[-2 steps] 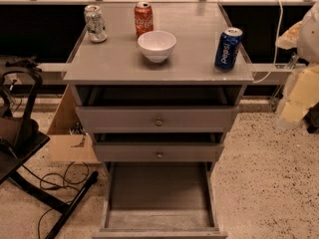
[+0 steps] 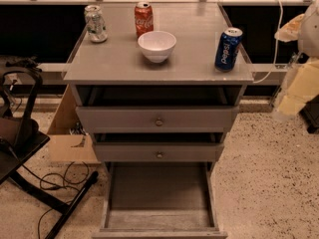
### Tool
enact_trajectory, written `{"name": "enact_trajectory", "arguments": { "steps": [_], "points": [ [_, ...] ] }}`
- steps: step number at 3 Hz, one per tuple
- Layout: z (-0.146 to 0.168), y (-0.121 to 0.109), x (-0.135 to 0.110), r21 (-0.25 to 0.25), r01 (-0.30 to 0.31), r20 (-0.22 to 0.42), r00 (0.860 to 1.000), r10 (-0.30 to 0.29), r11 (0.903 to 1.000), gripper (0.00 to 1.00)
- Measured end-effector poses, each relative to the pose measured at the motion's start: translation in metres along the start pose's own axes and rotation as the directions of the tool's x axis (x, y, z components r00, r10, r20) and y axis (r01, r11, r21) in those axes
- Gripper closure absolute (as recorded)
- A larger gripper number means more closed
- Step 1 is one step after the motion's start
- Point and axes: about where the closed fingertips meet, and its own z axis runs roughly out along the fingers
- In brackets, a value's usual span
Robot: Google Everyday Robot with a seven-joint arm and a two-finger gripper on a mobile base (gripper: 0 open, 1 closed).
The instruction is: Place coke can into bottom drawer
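The coke can (image 2: 143, 18) stands upright at the back of the cabinet top (image 2: 119, 59), near 12 o'clock, just at 11 o'clock from the white bowl (image 2: 156, 45). The bottom drawer (image 2: 158, 195) is pulled out at 6 o'clock. The gripper (image 2: 298, 88) hangs at 3 o'clock beside the cabinet, well apart from the can; the claw is fully open

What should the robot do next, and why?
Probably swing the tool, far off at the right, left toward the coke can: it stands untouched at the back of the cabinet top, behind the white bowl, and the bottom drawer already lies open.
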Motion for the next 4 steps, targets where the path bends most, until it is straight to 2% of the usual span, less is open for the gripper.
{"name": "enact_trajectory", "arguments": {
  "steps": [1, 2, 3, 4],
  "points": [
    [0.008, -0.032, -0.011, 0.065, -0.015, 0.108, 0.994, 0.008, 0.9978, 0.0],
    [0.022, -0.094, -0.023, 0.134, -0.108, 0.315, 0.947, 0.061, 0.9852, 0.0],
    [0.064, -0.149, -0.071, 0.085, -0.217, 0.581, 0.804, 0.128, 0.9725, 0.0],
    [0.074, -0.198, -0.157, 0.0, -0.33, 0.825, 0.533, 0.186, 0.944, 0.0]
  ]
}}
